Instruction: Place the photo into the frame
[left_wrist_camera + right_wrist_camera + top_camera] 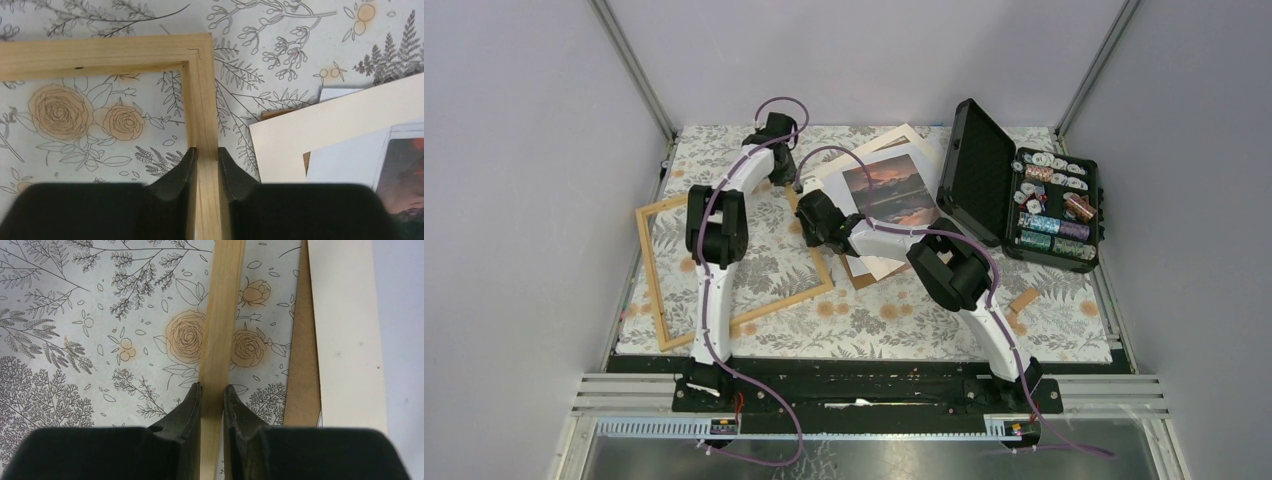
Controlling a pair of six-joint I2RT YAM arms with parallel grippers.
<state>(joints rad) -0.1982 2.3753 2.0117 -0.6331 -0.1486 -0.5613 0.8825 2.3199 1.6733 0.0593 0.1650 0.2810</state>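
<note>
Left gripper (206,156) pinches a rail of the frame (202,100), one black finger (186,169) pressed to each side of the pale wood, just short of the mitred corner. Right gripper (212,390) clamps the same frame the same way, jaws tight on a straight length of rail. From above, both grips fall on the frame's right-hand rail, the left arm's at the far corner and the right arm's a little nearer the bases.

The frame is askew against the floral cloth (874,310), left of centre, with only the printed pattern showing inside it. Whether it is lifted off the cloth cannot be told.

The photo (892,188), a sunset over dark mountains, sits outside the frame, just to its right, in a loose stack with the cream mat (886,140) and a brown board (302,340). The board's edge runs beside the rail the right gripper holds.

Beyond the stack, at the far right, stands an open black case (972,170) holding poker chips (1054,205).
</note>
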